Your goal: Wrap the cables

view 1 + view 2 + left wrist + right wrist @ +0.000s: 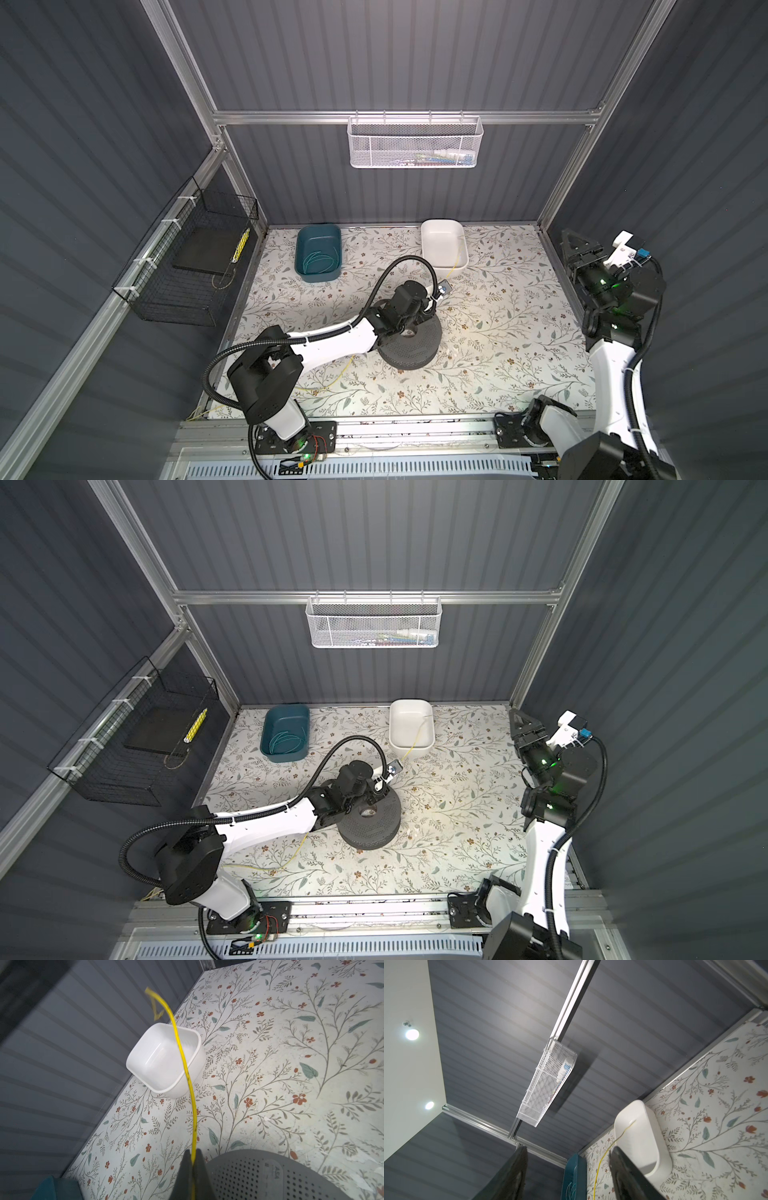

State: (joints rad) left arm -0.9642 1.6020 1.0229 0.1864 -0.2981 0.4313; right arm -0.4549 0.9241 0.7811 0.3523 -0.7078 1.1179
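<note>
The cable is a thin yellow wire. My left gripper is shut on it, just beside the far edge of a dark grey perforated spool that lies flat mid-table. From the jaws the cable arcs up, and its free end hangs over the white bin. Another stretch trails from under the left arm toward the table's front left. My right gripper is raised by the right wall, open and holding nothing; in the right wrist view the cable shows far off between its fingers.
A teal bin holding a coiled teal wire stands at the back, left of the white bin. A white mesh basket hangs on the back rail. A black wire basket is fixed to the left wall. The table is floral-patterned.
</note>
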